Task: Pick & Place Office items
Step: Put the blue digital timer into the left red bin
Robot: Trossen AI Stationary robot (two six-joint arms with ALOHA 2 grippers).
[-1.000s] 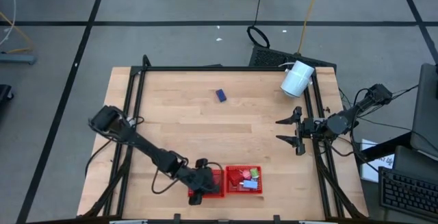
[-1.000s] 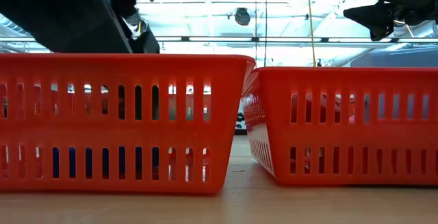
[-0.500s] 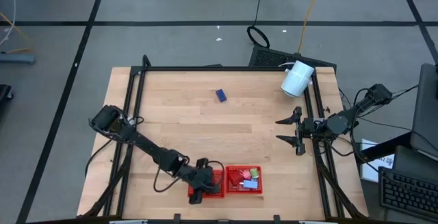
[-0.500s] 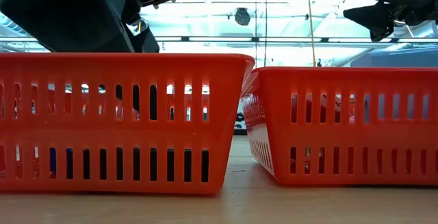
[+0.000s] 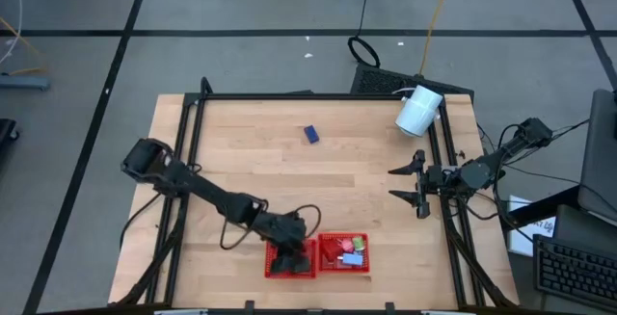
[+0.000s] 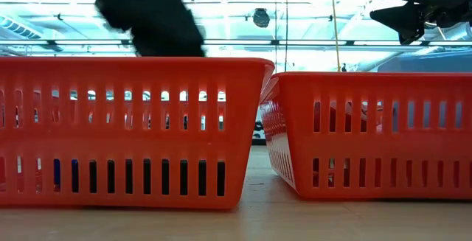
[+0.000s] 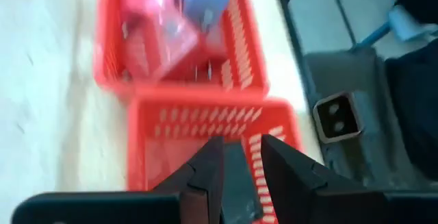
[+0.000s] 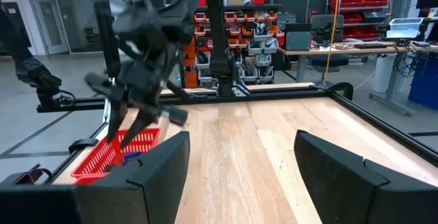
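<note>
Over the left red tray [image 5: 290, 260] at six o'clock on the worktop [image 5: 251, 161], the left claw [image 7: 239, 162] pinches what seems a dark piece, the right claw [image 5: 407, 185] gapes at three o'clock, and a dark blue piece [image 5: 311, 134] lies toward twelve.

Wooden counter [image 5: 251, 161], black frame rails.
On it: two red baskets [image 5: 318, 255] side by side at near edge, blue block [image 5: 311, 134] alone mid-far, white cylinder [image 5: 418, 111] at far right corner.
</note>
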